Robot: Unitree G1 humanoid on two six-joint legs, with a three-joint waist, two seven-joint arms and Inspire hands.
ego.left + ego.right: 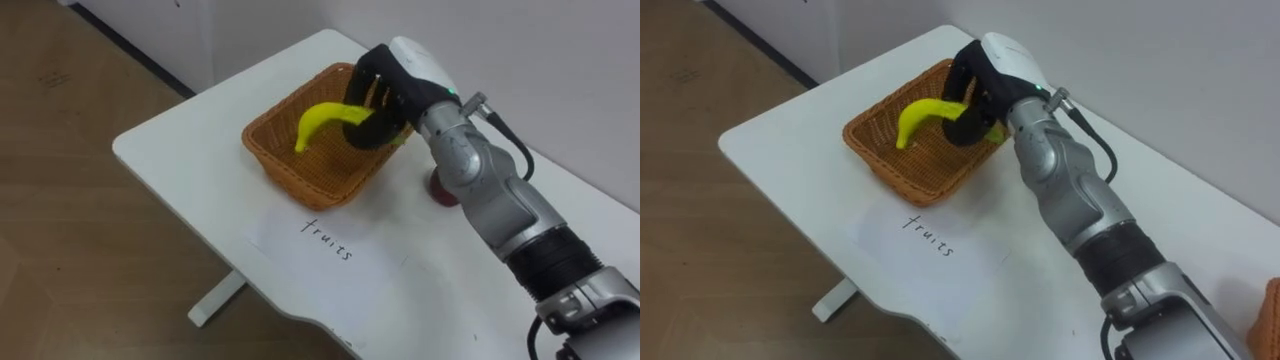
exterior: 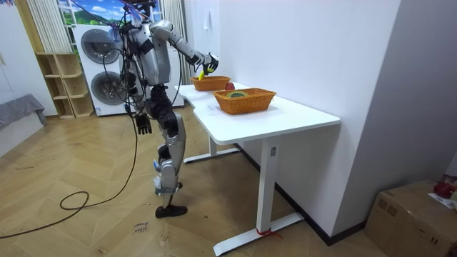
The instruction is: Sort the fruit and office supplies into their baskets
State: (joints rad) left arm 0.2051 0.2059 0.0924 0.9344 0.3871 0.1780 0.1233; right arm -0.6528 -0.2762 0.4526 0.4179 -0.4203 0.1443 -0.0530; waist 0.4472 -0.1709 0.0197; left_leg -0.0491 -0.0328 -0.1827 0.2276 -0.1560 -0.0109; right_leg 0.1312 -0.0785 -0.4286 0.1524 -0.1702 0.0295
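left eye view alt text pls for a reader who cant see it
The robot's right hand grips a yellow banana over a wicker basket on a white table. A paper label lies beside the basket.

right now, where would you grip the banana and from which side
Probably as the right hand does now: fingers curled round the upper end of the banana from the side. Its curve lets the free tip hang down toward the fruit basket.
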